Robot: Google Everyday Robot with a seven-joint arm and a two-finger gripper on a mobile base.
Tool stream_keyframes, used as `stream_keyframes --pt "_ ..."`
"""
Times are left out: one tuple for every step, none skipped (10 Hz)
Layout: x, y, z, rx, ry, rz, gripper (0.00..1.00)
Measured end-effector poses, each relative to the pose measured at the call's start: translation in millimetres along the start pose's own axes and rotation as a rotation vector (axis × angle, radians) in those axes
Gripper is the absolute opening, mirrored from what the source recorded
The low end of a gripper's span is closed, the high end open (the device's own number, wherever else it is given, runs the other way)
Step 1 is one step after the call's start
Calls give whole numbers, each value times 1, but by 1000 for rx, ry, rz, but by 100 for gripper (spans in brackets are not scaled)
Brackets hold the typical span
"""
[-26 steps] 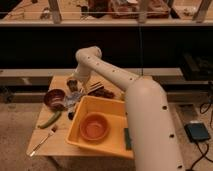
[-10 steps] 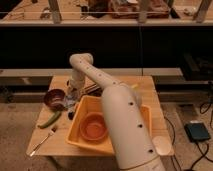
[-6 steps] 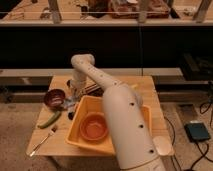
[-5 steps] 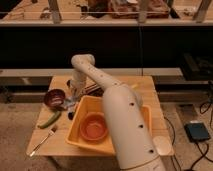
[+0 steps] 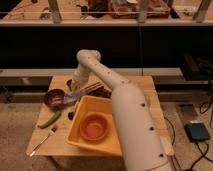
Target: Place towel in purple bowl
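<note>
The purple bowl [image 5: 53, 98] sits on the left part of the wooden table [image 5: 150, 95]. A pale grey towel [image 5: 70, 99] lies crumpled just right of the bowl, touching its rim. My gripper [image 5: 73, 93] hangs from the white arm [image 5: 95, 70] and is down at the towel, right beside the bowl. The towel is outside the bowl.
A yellow tray [image 5: 111, 142] holding an orange bowl [image 5: 94, 126] fills the table's middle front. A green vegetable [image 5: 50, 119] and a fork [image 5: 42, 141] lie at the front left. A dark brown item [image 5: 98, 90] lies behind the tray.
The gripper has come down from above the table to the towel beside the purple bowl. In the last second it has moved.
</note>
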Motion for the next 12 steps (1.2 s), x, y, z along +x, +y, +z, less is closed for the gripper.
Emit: stream_keyframes --pt "-2 -10 -18 9 5 1 0" --pt "-4 -20 -33 19 11 0 0" --pt "-7 -35 -54 32 18 -4 0" --pt "-12 -48 -70 48 22 -10 0" --pt "-17 -60 -84 59 27 -20 0" --pt "-21 -69 -93 69 30 -28 0" --pt "-26 -78 -102 85 29 -36 0" --pt "-28 -82 -110 105 28 -38 0" --pt "-30 -85 -113 118 26 -43 0" --pt "-34 -88 -115 141 6 -54 0" --pt "-41 -95 -113 152 -12 -70 0" --pt "-48 -101 -108 155 -27 -86 0"
